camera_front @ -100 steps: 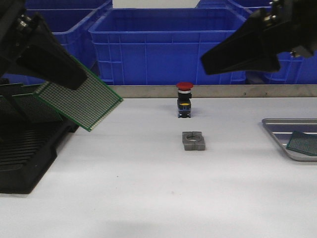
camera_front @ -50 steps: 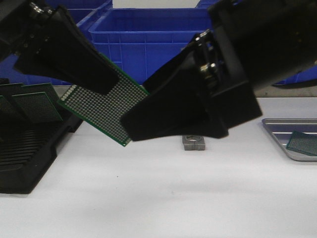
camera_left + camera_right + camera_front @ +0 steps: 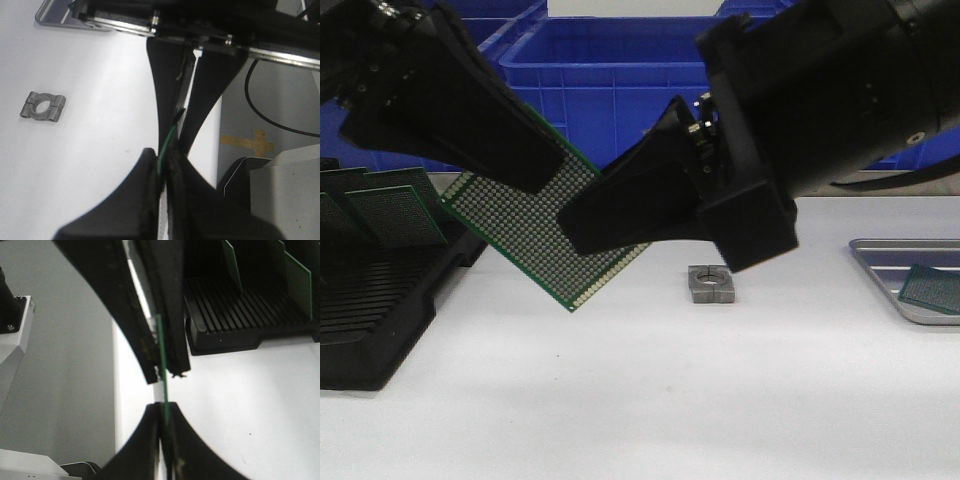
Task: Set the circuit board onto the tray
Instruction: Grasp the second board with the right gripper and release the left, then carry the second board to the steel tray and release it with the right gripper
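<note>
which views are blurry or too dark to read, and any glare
Front view: both arms are near-black, detail lost; the board is sharp, its pads readable; soft shadow on the table, no glare. Left wrist view: left gripper close and blurred, the clamp block sharper. Right wrist view: right gripper blurred and dark, the rack fairly clear.

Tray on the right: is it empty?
No, the tray already has a small green circuit board lying in it at the right edge of the front view.
</note>
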`<state>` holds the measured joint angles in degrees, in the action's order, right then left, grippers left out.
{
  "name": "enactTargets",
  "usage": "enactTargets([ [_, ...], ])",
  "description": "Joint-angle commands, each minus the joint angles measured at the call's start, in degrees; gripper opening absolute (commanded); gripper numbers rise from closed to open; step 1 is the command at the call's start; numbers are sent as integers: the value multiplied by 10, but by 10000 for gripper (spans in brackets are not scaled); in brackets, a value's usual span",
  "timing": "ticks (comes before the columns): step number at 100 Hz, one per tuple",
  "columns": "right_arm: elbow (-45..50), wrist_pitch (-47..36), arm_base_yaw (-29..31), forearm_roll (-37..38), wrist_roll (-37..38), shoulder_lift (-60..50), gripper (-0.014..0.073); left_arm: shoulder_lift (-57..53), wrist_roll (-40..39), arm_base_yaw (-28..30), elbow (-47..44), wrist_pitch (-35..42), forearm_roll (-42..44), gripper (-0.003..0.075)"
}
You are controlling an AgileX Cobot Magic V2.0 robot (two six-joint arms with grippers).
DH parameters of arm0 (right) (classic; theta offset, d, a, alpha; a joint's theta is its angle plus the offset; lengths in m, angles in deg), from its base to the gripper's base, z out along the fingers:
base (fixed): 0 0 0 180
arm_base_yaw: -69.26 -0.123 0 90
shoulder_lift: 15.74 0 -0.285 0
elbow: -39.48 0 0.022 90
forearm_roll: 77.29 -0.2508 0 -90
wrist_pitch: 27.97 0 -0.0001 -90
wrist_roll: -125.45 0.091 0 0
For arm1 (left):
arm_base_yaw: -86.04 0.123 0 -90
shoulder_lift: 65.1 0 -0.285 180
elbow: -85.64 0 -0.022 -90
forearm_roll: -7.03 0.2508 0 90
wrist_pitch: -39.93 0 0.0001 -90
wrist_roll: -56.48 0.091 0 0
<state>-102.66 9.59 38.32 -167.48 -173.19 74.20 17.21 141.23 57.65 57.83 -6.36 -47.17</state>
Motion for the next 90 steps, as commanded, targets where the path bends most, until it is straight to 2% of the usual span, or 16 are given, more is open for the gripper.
enactTargets([
  [1,-17,11,1,-47,6,-15,-64,-12,-12,-5,17,4,-40,-16],
  [10,-17,11,1,-54,6,-15,-64,-12,-12,-5,17,3,-40,59],
  [20,-17,8,1,-63,7,-15,-64,-12,-12,-5,17,7,-40,291],
  [30,-15,-12,5,-64,20,-15,-64,-15,-12,-5,17,47,-24,512],
  [36,-14,-30,15,-64,45,-15,-64,-19,-12,-5,17,88,-4,566],
  [53,-14,-57,82,-63,156,-15,-64,-38,-12,11,18,163,8,574],
  [77,-14,-100,230,-64,257,-15,-64,-42,-12,24,18,169,8,564],
  [90,-14,-162,298,-64,266,-15,-64,-42,-12,24,18,169,5,564],
])
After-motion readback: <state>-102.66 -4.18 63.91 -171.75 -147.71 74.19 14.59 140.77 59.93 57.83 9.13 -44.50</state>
